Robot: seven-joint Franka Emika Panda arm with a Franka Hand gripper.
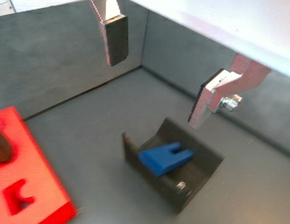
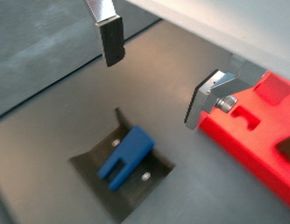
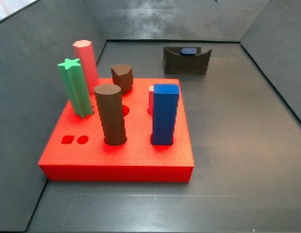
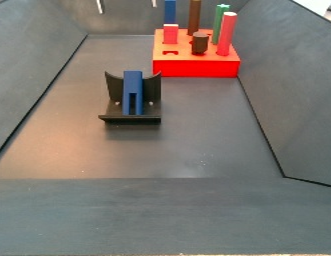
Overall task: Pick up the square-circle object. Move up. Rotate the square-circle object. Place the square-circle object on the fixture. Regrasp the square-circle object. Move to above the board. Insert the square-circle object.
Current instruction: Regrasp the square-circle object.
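While the square-circle object [image 1: 166,157] rests on the fixture [image 1: 196,179], the wide-spread pincer [image 1: 167,74] hovers above.

No text, label, brand or number can be read in any view. The board [image 3: 116,155], the fixture [image 4: 130,100] and the square-circle object [image 4: 133,88] carry no writing. The gripper [image 1: 171,66], open above the fixture, shows no marking either.

Gripper [image 1: 171,74], above the fixture: silver fingers [image 1: 116,35], dark pads. Square-circle object [image 4: 133,90]: dark blue. Fixture [image 4: 110,100]: dark grey-black. Board [image 3: 67,155]: red; pegs red, green [image 3: 75,86], brown, blue [image 3: 164,114]. Floor [image 4: 168,150]: dark grey.
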